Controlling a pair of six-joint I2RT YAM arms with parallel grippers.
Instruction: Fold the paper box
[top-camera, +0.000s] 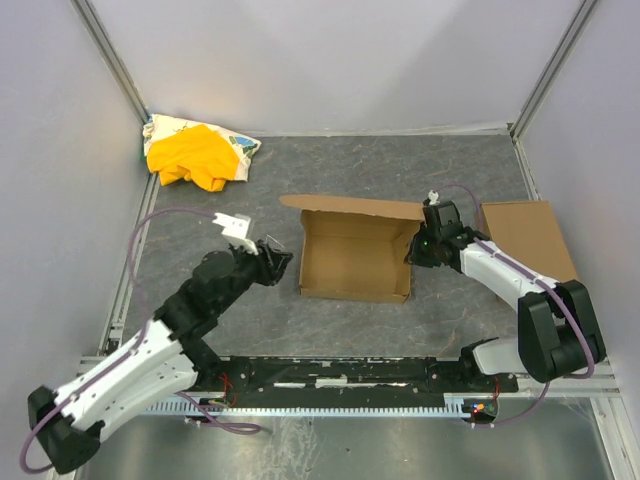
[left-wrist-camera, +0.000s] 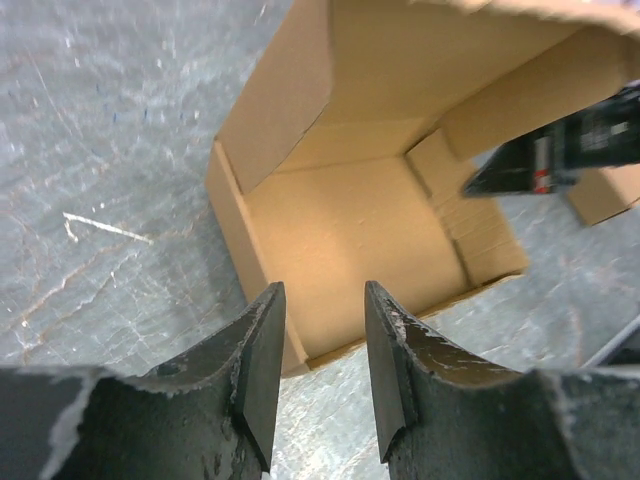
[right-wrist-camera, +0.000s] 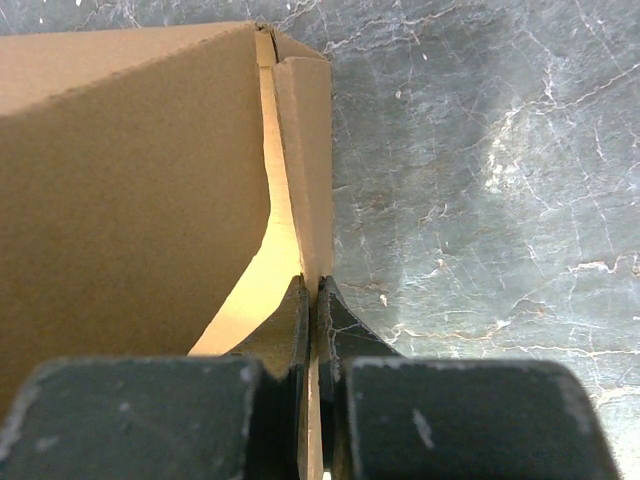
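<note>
Brown cardboard everywhere in this one. Count: one paper box (top-camera: 355, 262), one smaller flat cardboard rectangle (top-camera: 525, 235), one yellow cloth bundle (top-camera: 195, 158) and two grippers.

The box sits open-topped around the middle of the grey table (top-camera: 330, 170), with its lid flap up along the far edge. The right gripper (right-wrist-camera: 312, 290) has its jaws pressed together on the box's right wall, with the thin card pinched between them. The left gripper (left-wrist-camera: 320, 300) is spread with nothing in it, just off the box's left wall, and it doesn't look like it's touching.

Hard to see: from above, the right fingertips vanish against the box wall and the right arm covers part of the rectangle. The right wrist view only gets one wall and a corner, and the left wrist view cuts off the lid.

Room: there's bare table in front of the box and to its left. The right side is tight, with the arm lying between the box and the rectangle. The bundle is well apart in the far left corner.
</note>
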